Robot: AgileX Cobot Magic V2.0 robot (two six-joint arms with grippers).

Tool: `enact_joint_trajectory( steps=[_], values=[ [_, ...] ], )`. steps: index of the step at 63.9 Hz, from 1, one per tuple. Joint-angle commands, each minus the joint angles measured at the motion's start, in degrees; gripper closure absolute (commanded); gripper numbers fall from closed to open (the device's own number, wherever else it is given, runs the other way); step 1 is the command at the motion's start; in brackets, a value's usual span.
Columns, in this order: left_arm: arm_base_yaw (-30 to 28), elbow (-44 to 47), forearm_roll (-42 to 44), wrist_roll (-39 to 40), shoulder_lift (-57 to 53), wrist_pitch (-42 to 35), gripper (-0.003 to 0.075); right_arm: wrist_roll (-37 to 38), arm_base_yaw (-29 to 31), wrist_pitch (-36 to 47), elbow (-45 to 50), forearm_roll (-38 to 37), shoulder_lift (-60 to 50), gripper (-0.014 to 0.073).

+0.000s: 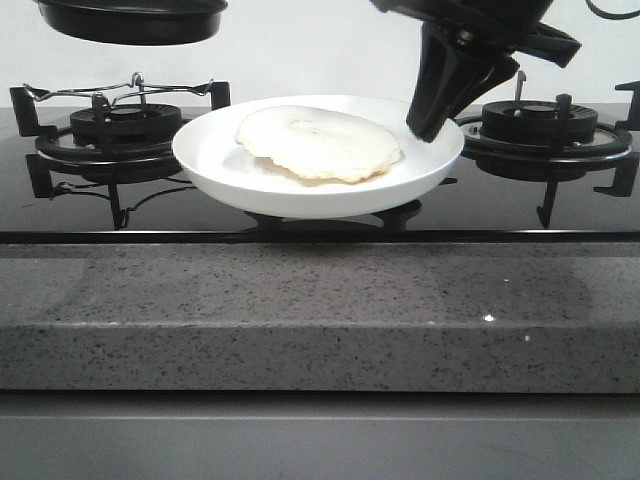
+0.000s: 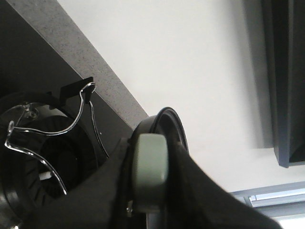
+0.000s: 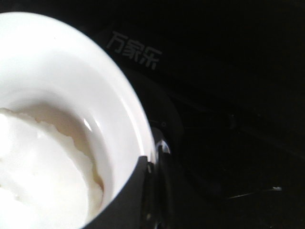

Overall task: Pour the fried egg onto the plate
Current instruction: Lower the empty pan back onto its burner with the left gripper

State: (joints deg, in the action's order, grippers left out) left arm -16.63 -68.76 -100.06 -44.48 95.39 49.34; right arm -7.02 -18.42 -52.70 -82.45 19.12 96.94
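Your bench [image 1: 300, 310] is a speckled grey stone slab across the front, carrying a glossy black hob [image 1: 90, 215] with a burner on each side. Between the burners you have the white plate [image 1: 215, 160], tilted slightly and lifted clear of the hob glass. Your right gripper [image 1: 428, 128] comes down from above onto the plate's right rim; the right wrist view shows its fingers [image 3: 128, 200] clamped over that rim, so it is gripping the plate. The fried egg [image 1: 320, 142] lies flat in the middle of the plate, pale with a wavy edge. The black pan [image 1: 130, 18] hangs high at upper left, above the left burner. Your left gripper [image 2: 147, 191] is closed around the pan's grey-green handle [image 2: 150, 164].
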Motion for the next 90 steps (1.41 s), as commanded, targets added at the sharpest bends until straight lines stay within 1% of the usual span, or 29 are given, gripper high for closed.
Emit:
enact_joint_trajectory(
  steps=[1, 14, 27, 46, 66, 70, 74, 78, 79, 80, 84, 90],
  values=[
    [-0.5, -3.0, -6.4, 2.2, -0.4, 1.9, 0.0739, -0.6, 0.0, 1.6, -1.3, 0.9, -2.9, 0.0654],
    [-0.9, -3.1, -6.4, 2.4, 2.8, 1.6, 0.0739, -0.6, 0.0, 1.6, -1.3, 0.9, -2.9, 0.0654],
    [-2.5, -3.1, -6.4, 2.4, 3.1, 0.2, 0.0739, -0.6, 0.0, 1.6, -1.3, 0.9, -2.9, 0.0654],
    [-2.3, -3.1, -4.1, 2.4, 3.2, -0.2, 0.0739, -0.6, 0.0, 1.6, -1.3, 0.9, -2.9, 0.0654],
    [-2.3, -3.1, -3.4, 2.4, 4.8, 2.3, 0.0734, -0.6, 0.0, 1.6, -1.3, 0.9, -2.9, 0.0654],
    [-2.3, -3.1, -3.0, 2.4, 4.8, 2.3, 0.0706, -0.6, 0.0, 1.6, -1.3, 0.9, -2.9, 0.0654],
    [-2.3, -3.1, -3.0, 2.4, 4.8, 2.6, 0.0656, -0.6, 0.0, 1.6, -1.3, 0.9, -2.9, 0.0654],
    [-2.3, -3.1, -2.8, 2.1, 4.8, 2.7, 0.0586, -0.6, 0.0, 1.6, -1.3, 0.9, -2.9, 0.0654],
    [-2.3, -3.1, -2.8, 2.0, 4.8, 2.9, 0.0556, -0.6, 0.0, 1.6, -1.3, 0.9, -2.9, 0.0654],
    [-2.3, -3.1, -2.8, 2.0, 4.8, 2.9, 0.0547, -0.6, 0.0, 1.6, -1.3, 0.9, -2.9, 0.0654],
    [-2.3, -3.1, -2.7, 2.0, 4.8, 3.2, 0.0456, -0.6, 0.0, 1.6, -1.3, 0.9, -2.9, 0.0654],
    [-2.3, -3.1, -1.8, 2.0, 4.8, 3.9, 0.0351, -0.6, 0.0, 1.6, -1.3, 0.9, -2.9, 0.0654]
  ],
)
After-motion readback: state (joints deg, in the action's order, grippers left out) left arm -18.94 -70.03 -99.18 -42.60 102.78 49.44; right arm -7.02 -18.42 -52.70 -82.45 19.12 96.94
